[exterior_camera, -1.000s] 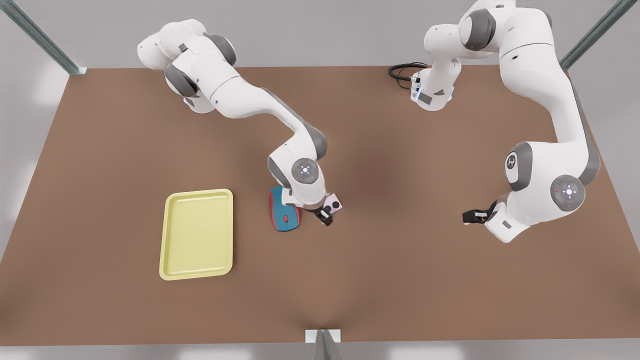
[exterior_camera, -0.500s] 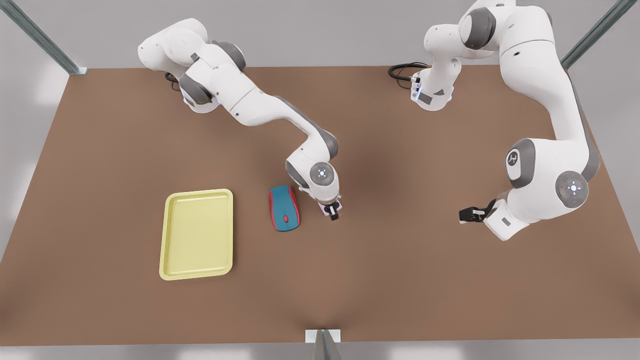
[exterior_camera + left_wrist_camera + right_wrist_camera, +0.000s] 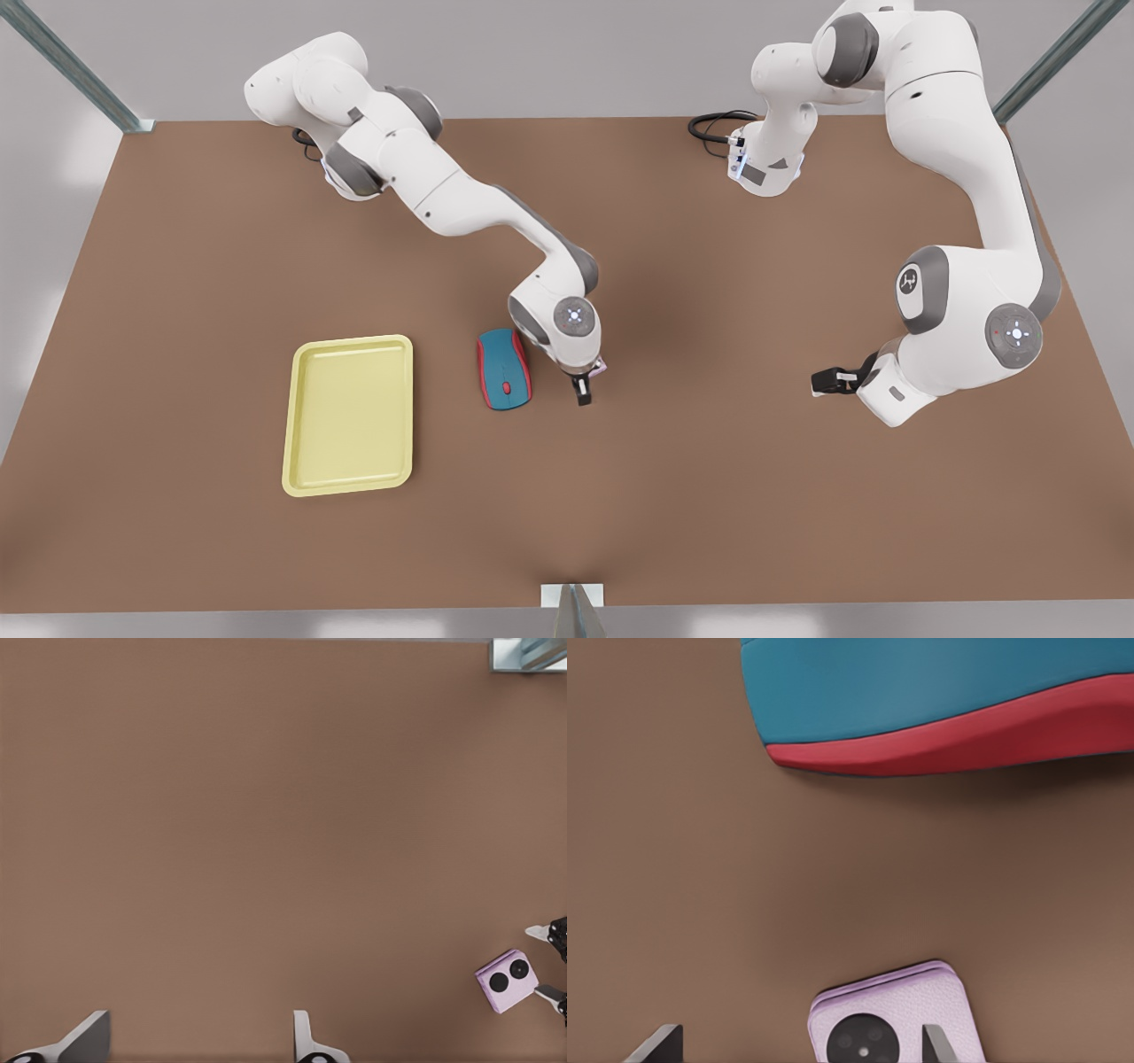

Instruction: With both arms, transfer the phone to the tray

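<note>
front view: high above, looks steeply down on the whole table [image 3: 709, 496], arm bases at far edge | left wrist view: faces down on bare tabletop, phone [image 3: 507, 981] far off | right wrist view: close over phone [image 3: 890, 1023], mouse [image 3: 948, 704] beside | shared: the phone, in both wrist views

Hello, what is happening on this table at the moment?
The right gripper is down over the pink phone, beside the teal-and-red mouse; its fingers stand open, one of them over the phone, not yet closed. The left gripper waits open, apart, on the front view's right. The yellow tray lies left of the mouse in the front view, with nothing in it.
</note>
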`<move>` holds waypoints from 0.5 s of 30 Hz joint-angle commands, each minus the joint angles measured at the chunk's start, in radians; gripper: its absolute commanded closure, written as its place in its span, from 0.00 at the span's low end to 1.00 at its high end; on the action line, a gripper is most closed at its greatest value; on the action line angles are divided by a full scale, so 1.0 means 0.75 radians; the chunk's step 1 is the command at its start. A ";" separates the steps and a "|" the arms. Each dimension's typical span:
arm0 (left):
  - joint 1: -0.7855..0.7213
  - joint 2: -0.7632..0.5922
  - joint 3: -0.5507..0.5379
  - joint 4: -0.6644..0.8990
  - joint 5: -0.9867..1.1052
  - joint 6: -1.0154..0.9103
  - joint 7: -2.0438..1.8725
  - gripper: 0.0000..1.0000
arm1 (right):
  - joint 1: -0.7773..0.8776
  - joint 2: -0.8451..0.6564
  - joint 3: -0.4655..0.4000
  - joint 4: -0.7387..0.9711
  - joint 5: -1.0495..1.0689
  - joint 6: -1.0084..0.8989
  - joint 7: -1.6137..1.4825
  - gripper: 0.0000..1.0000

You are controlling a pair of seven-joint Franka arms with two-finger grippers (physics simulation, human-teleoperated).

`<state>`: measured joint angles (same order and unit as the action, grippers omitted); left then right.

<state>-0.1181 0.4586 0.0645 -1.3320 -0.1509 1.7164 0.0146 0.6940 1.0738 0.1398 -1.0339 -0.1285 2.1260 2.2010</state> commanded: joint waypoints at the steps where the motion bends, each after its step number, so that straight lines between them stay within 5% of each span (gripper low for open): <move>1: 0.000 -0.002 0.000 0.001 0.001 0.000 -0.022 0.00 | 0.005 0.018 0.002 0.002 -0.015 0.008 0.019 0.00; 15: 0.000 -0.002 0.000 0.001 0.001 0.000 -0.022 0.00 | 0.042 0.033 0.006 0.006 -0.017 -0.033 -0.112 0.00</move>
<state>-0.1181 0.4574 0.0644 -1.3320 -0.1510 1.7164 0.0072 0.7241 1.1000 0.1447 -1.0302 -0.1391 2.1304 2.1726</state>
